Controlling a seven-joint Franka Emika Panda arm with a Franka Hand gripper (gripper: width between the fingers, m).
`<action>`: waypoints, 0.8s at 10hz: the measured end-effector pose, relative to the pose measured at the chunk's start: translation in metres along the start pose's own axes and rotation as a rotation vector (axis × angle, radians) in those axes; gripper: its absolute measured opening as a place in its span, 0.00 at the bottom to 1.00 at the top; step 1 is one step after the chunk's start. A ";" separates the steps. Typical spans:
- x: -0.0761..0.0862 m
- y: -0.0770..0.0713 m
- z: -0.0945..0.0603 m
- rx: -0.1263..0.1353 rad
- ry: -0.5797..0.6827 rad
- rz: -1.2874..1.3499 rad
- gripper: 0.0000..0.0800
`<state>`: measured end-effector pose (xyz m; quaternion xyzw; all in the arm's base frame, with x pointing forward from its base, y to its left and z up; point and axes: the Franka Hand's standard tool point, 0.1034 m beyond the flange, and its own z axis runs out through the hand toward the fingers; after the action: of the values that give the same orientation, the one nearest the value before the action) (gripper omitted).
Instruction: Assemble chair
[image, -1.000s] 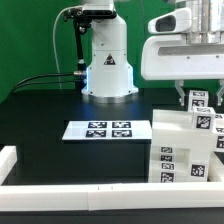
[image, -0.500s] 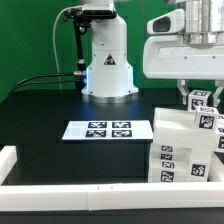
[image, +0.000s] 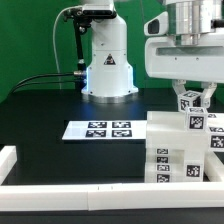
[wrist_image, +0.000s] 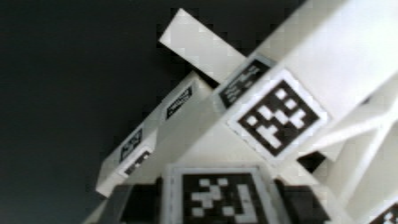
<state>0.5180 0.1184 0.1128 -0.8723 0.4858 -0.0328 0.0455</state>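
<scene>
The chair (image: 185, 150) is a stack of joined white blocky panels with black-and-white tags, standing at the exterior view's right. My gripper (image: 190, 102) hangs over its top and is shut on a small white tagged chair piece (image: 190, 99) that sits at the top of the stack. In the wrist view that tagged piece (wrist_image: 221, 194) lies between my two dark fingers (wrist_image: 135, 200), with the gripper (wrist_image: 221, 203) closed round it. Beyond it a slanted chair panel carries a large tag (wrist_image: 276, 110). Whether the held piece is joined to the panels I cannot tell.
The marker board (image: 108, 130) lies flat on the black table, to the exterior view's left of the chair. White border rails run along the front (image: 80, 196) and the left (image: 8, 160). The arm's white base (image: 107, 60) stands at the back.
My gripper and the tagged piece have moved a little toward the exterior view's left. The chair stack has shifted slightly left with them. The gripper has closed further.
</scene>
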 end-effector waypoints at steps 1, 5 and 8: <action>0.001 0.000 0.000 0.002 -0.002 0.086 0.35; 0.001 -0.001 0.000 0.012 -0.002 0.138 0.47; -0.001 -0.003 -0.003 0.001 0.002 -0.184 0.78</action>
<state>0.5196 0.1211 0.1164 -0.9131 0.4038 -0.0381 0.0421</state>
